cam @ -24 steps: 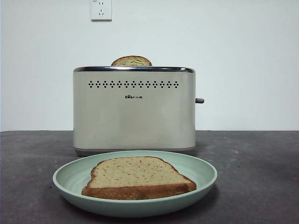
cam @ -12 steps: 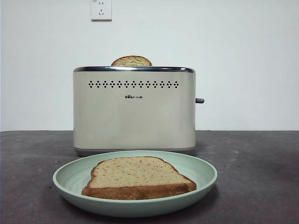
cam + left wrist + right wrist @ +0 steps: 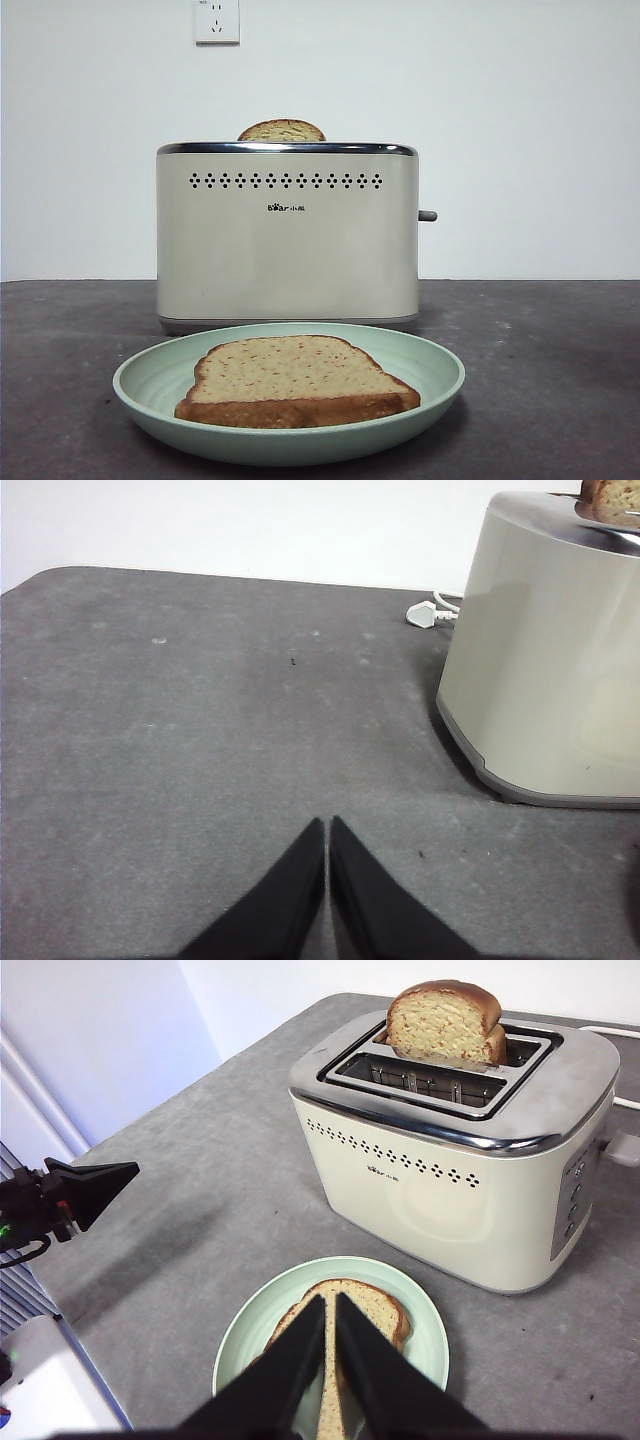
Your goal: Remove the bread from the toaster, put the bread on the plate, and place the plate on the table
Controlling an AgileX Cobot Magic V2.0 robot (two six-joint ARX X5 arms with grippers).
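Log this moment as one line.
left gripper: shut, idle | right gripper: shut, above plate | bread: in toaster

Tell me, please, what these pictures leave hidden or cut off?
- Slice in the toaster: the front view shows only its domed top; the toaster's body hides the rest.
- Slice on the plate: in the right wrist view, the right gripper covers its middle.
- Cable: in the left wrist view, only the plug and a short stretch show; the toaster hides the rest.
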